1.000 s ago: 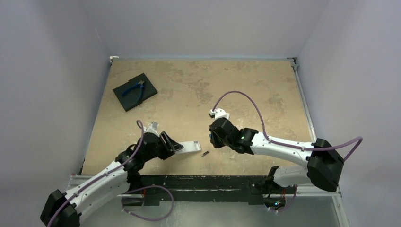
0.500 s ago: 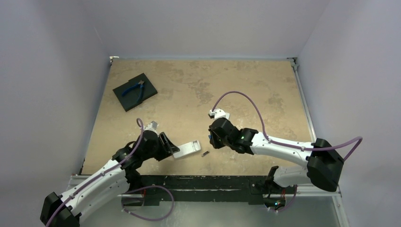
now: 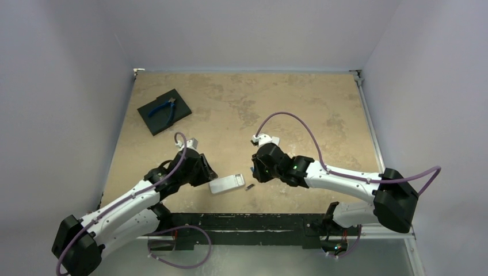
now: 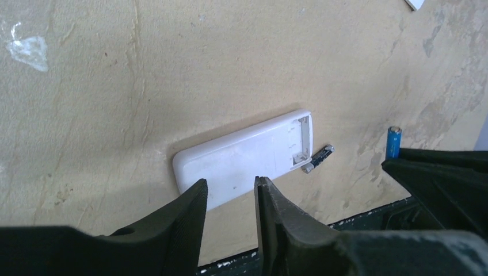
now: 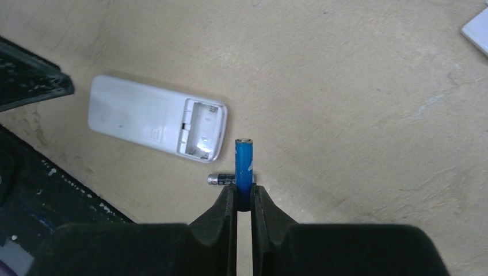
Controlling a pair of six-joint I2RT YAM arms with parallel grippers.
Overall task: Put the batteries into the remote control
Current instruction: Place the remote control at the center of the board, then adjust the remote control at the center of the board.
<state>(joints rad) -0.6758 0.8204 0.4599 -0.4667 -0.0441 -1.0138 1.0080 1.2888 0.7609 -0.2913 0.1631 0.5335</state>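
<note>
Plainly, the risk sits with the blue battery (image 5: 244, 167): the right jaws pinch only its lower end, so pressing it into the open bay could tip it or squeeze it out. Nothing pins the remote control (image 5: 156, 125), lying back-up left of centre in the right wrist view, so it may skid on the counter (image 5: 357, 103). The dark battery (image 5: 221, 179), just beside the bay end, could get knocked. Left jaws hang slightly parted over the remote's closed end, holding nothing.

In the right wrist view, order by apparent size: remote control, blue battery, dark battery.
1. remote control, largest.
2-3. blue battery looks larger than dark battery, but it is nearer and partly covers it: unsure.
</note>
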